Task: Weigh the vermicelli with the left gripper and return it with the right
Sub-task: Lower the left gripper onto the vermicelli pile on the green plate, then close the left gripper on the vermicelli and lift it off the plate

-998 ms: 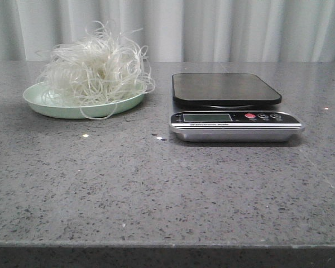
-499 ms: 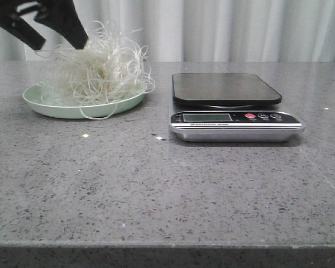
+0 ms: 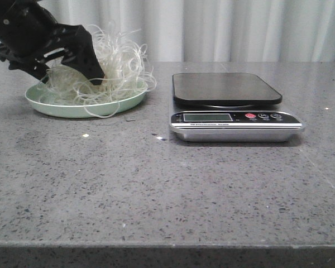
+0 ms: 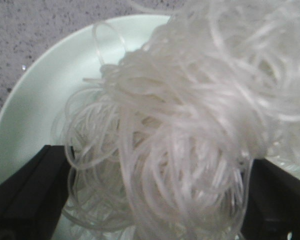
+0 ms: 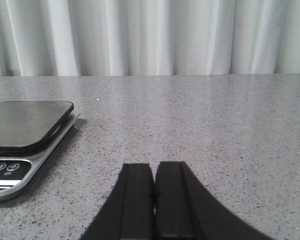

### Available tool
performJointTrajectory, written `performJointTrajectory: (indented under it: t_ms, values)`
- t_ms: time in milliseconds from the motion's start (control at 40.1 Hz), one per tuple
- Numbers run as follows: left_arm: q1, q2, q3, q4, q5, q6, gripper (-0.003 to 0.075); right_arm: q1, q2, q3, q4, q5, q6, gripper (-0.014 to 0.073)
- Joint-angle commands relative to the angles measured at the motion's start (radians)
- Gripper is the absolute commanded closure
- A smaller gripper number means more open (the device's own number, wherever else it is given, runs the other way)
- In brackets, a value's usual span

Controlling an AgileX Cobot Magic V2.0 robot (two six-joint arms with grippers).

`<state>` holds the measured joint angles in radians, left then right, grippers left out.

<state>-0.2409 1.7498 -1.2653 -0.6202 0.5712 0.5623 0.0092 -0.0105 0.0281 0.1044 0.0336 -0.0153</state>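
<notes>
scale (image 3: 234, 109) label too small to read, left gripper (image 3: 72, 70) astride vermicelli (image 3: 114, 67)

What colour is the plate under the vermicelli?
Pale green plate, plain with no pattern; it shows best in the left wrist view, beneath the vermicelli.

Soft even light; close vermicelli (image 4: 190, 125) blurred, faint shadows.

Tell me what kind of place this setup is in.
Probably a staged kitchen-style test bench: a speckled grey stone-look countertop, a digital kitchen scale, a pale green plate of vermicelli, and a plain white curtain as backdrop.
</notes>
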Motion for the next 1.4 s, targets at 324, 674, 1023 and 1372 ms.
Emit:
performJointTrajectory:
  t_ms: [324, 674, 1023, 1372]
  values:
    - [-0.006, -0.039, -0.032, -0.033, -0.044, -0.001, 0.0594, 0.000, -0.016, -0.008, -0.003, -0.073, -0.002, 0.0442]
    - [-0.006, -0.099, -0.044, -0.037, -0.002, -0.001, 0.0574, 0.000, -0.016, -0.008, -0.003, -0.073, -0.002, 0.0442]
    - [-0.006, -0.253, -0.045, -0.047, -0.004, -0.001, 0.0575, 0.000, -0.016, -0.008, -0.003, -0.073, -0.002, 0.0442]
    - [-0.152, -0.347, -0.093, -0.070, -0.002, -0.001, 0.0575, 0.000, -0.016, -0.008, -0.003, -0.073, -0.002, 0.0442]
